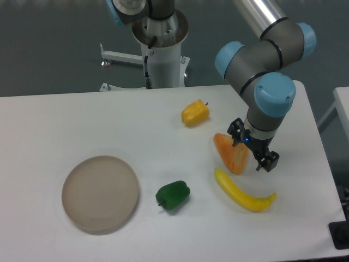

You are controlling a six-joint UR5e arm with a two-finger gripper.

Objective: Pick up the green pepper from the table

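Observation:
The green pepper lies on the white table near the front middle, dark and glossy, with its stem pointing front-left. My gripper hangs high over the table on the right, well to the right of and behind the green pepper. Its two black fingers stand apart, so it is open and holds nothing. It hovers well above the height of the orange pepper, in view at that pepper's right edge.
A round beige plate lies left of the green pepper. A yellow pepper lies further back. A yellow banana lies right of the green pepper, in front of the gripper. The robot base stands behind the table.

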